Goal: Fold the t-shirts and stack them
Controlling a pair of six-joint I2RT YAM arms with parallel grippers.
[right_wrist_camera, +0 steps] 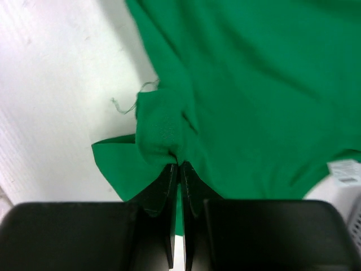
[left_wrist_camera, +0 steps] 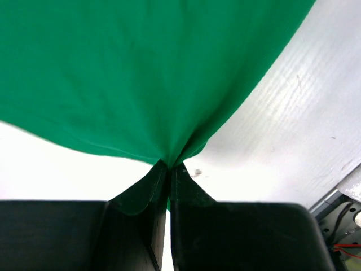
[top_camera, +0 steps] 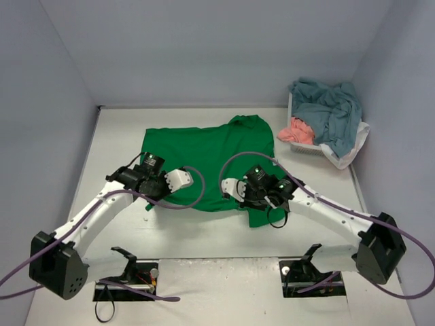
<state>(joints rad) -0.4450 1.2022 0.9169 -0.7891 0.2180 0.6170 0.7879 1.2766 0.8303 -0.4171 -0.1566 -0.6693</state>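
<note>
The green t-shirt (top_camera: 197, 153) lies on the bench (top_camera: 119, 136). The left claw (left_wrist_camera: 169, 167) pinches its edge at 7 o'clock, the right claw (right_wrist_camera: 179, 165) at 5 o'clock. A white basket (top_camera: 304, 149) heaped with more t-shirts (top_camera: 329, 112) sits at 2 o'clock.

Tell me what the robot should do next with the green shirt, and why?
Probably lift the pinched near edge and carry it toward the far edge. The left gripper and right gripper are each shut on the near edge of the green t-shirt, which lies spread out, not yet folded.
</note>
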